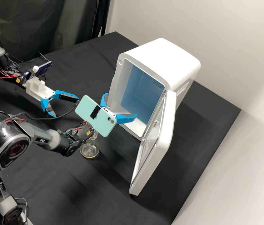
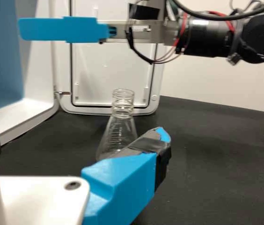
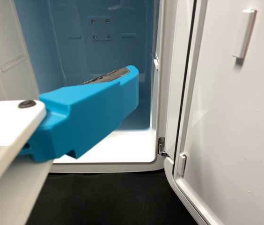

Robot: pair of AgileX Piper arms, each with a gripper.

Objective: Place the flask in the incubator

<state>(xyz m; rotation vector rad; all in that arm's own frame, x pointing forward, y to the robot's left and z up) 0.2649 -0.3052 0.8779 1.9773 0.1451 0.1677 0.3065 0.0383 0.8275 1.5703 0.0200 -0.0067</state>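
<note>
Nearest, the right arm (image 1: 44, 139) stretches across the black bench (image 1: 75, 187), with a mint-green phone (image 1: 96, 115) fixed at its wrist. Under that wrist the clear flask (image 1: 89, 150) stands upright on the bench, outside the incubator (image 1: 169, 62) and touched by neither gripper. The right gripper (image 1: 121, 104) sits at the incubator's mouth, its fingers spread wide with nothing between them. Farther back, the left gripper (image 1: 65, 107) hangs just beside the phone, facing the flask, its fingers likewise spread and empty. Beyond both stands the white incubator, blue inside, its door (image 1: 156, 140) swung wide open.
</note>
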